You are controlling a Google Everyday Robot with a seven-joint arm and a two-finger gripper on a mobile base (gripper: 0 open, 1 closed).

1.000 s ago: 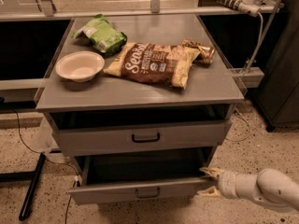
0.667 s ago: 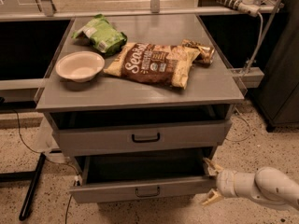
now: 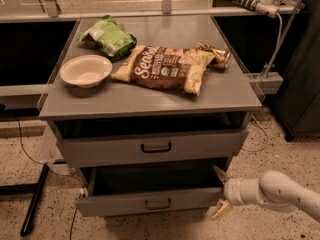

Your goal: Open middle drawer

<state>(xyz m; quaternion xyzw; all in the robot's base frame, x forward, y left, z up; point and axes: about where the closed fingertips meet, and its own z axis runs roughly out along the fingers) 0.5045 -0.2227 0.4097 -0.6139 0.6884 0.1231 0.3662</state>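
Gripper (image 3: 216, 193): low at the cabinet's right front corner, on the end of a white arm (image 3: 280, 191) that enters from the lower right. Fingers spread wide, nothing between them but the drawer's end. Upper fingertip (image 3: 219, 172) sits at the top right corner of the middle drawer (image 3: 150, 204); lower one points down towards the floor, just below the front's right edge. Cannot tell whether either touches the drawer.

Middle drawer: stands open, its grey front well forward of the cabinet body, dark interior visible above it. Black bar handle at the centre of the front, apart from the gripper.

Upper drawer (image 3: 156, 147): directly above, same grey, black handle, front close to the cabinet face with a dark gap over it.

Cabinet top (image 3: 150, 99): brown chip bag (image 3: 162, 68) lying flat at the centre, white bowl (image 3: 86, 70) to its left, green bag (image 3: 107, 38) behind the bowl, small brown packet (image 3: 216, 55) at the chip bag's right end.

Floor: speckled.
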